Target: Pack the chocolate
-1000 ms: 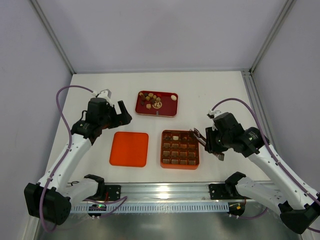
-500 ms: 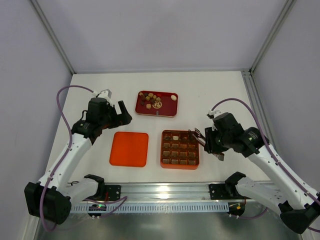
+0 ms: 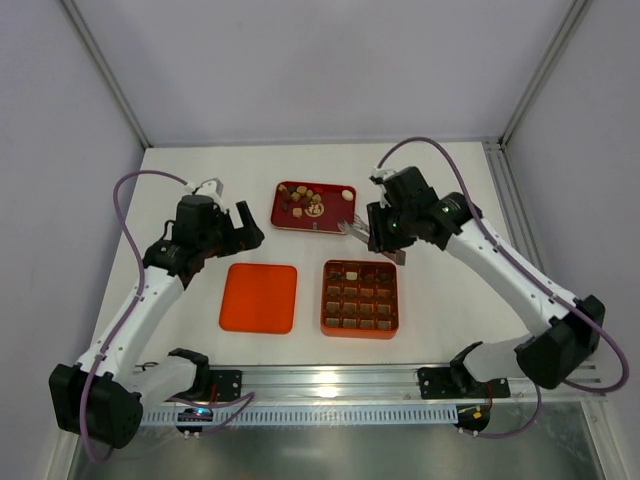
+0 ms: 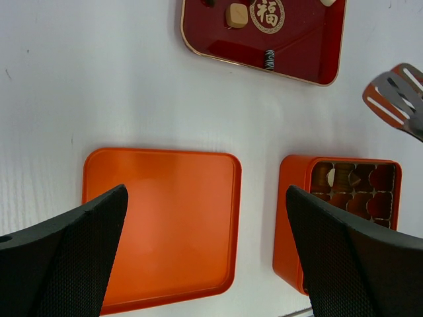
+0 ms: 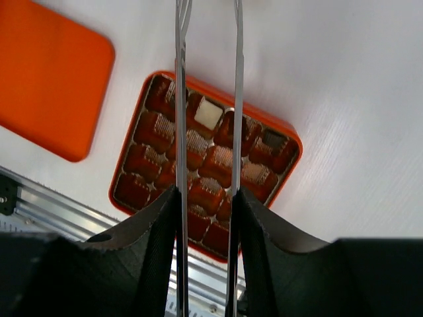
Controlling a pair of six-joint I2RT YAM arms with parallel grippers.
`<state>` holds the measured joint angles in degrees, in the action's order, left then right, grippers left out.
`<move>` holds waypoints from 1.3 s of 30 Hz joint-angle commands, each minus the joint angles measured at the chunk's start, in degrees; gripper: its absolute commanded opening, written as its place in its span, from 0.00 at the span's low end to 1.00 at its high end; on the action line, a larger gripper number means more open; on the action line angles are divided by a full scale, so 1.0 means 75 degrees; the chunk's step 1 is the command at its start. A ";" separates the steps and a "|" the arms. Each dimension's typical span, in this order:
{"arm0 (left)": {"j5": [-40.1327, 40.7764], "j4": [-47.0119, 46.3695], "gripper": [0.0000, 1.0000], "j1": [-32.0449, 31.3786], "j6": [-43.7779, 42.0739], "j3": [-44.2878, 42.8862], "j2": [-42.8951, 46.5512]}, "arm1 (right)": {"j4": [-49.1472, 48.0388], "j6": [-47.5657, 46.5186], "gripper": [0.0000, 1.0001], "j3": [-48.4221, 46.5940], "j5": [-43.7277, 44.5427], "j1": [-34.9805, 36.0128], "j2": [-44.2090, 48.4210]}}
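Room: pale grey walls (image 3: 320, 60), white bench (image 3: 450, 190) | small brown and cream chocolate pieces (image 3: 301, 201): in dark-red tray (image 3: 337, 216) and orange gridded box (image 3: 326, 298) | left hand (image 3: 248, 226) wide apart, empty | right hand (image 5: 207, 198) clamped on thin metal tweezers (image 5: 237, 99)

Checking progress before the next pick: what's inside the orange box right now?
The orange box has a grid of cells, several holding brownish chocolate; one cream piece and one dark piece stand out. The tweezers hide some cells, so no full count.
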<state>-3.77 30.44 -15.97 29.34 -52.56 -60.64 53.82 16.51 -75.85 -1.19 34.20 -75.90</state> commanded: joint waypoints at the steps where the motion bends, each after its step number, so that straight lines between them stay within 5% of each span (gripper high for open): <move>1: -0.0107 -0.0179 1.00 0.0019 -0.0080 -0.0012 0.0023 | -0.0848 -0.0361 0.42 -0.1274 -0.0181 0.0069 -0.1242; 15: -0.0048 -0.0179 1.00 0.0008 -0.0092 0.0000 0.0140 | -0.0216 -0.0924 0.41 -0.5692 0.0393 0.0327 -0.5464; 39: -0.0072 -0.0179 1.00 0.0019 -0.0080 0.0000 0.0070 | -0.0169 -0.1053 0.41 -0.5777 0.0850 0.0550 -0.6368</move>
<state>-3.95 30.41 -15.97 29.34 -52.56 -60.64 53.25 9.52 -117.86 4.40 37.82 -124.11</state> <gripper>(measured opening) 0.996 0.413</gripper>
